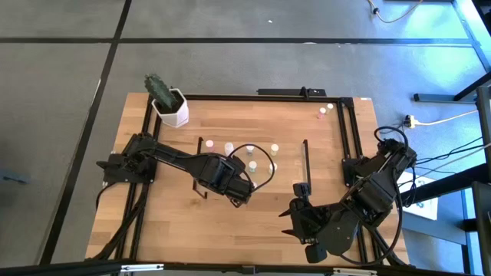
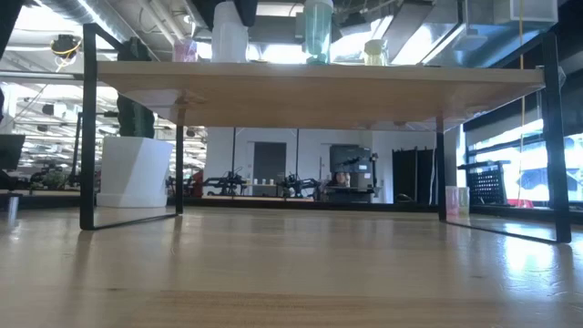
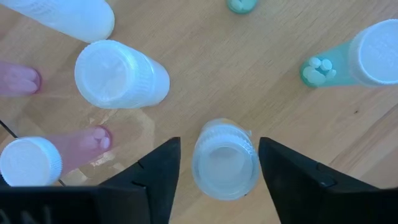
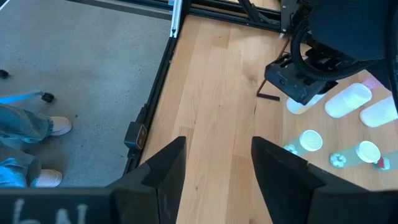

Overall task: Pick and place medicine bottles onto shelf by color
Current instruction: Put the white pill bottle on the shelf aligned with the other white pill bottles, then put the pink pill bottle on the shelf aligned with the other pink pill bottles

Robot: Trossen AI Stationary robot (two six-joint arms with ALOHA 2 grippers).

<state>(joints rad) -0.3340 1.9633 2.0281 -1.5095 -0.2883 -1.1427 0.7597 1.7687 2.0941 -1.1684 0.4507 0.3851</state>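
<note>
Several medicine bottles stand on the shelf. In the left wrist view they are white, pink and pale green. My left gripper hangs over the shelf, pointing down and open. Its fingers stand on either side of a whitish bottle that rests upright on the board. In the high view the arm covers that bottle. My right gripper waits open with nothing in it, above the table's near right part.
A white pot with a cactus stands at the far left. Two small bottles sit at the table's far right corner. The other bottles stand close around my left gripper. Bare wood lies along the table's near edge.
</note>
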